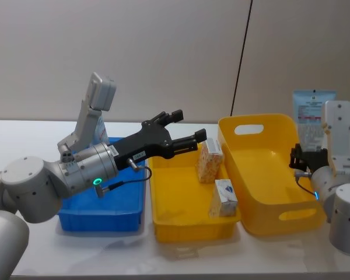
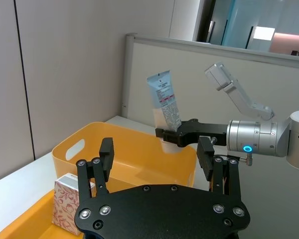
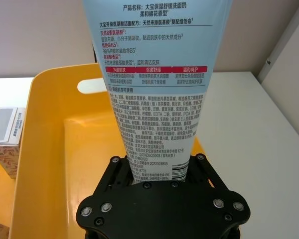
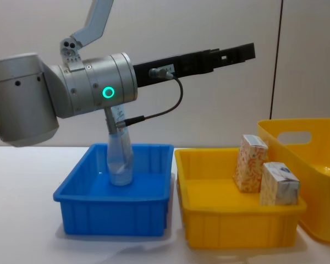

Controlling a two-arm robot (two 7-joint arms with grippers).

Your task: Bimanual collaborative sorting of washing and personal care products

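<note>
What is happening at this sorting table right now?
The right gripper holds a grey-blue squeeze tube upright by the deep yellow bin. The left gripper, open and empty, extends above the yellow tray toward the orange-speckled carton, which stands beside a white-and-blue carton. A clear tube sits in the blue bin.

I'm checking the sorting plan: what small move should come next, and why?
Probably the left gripper, jaws open, should ease toward the grey-blue tube that the right gripper holds upright by the yellow basket: it faces the tube, and a clear tube stands in the blue bin.
</note>
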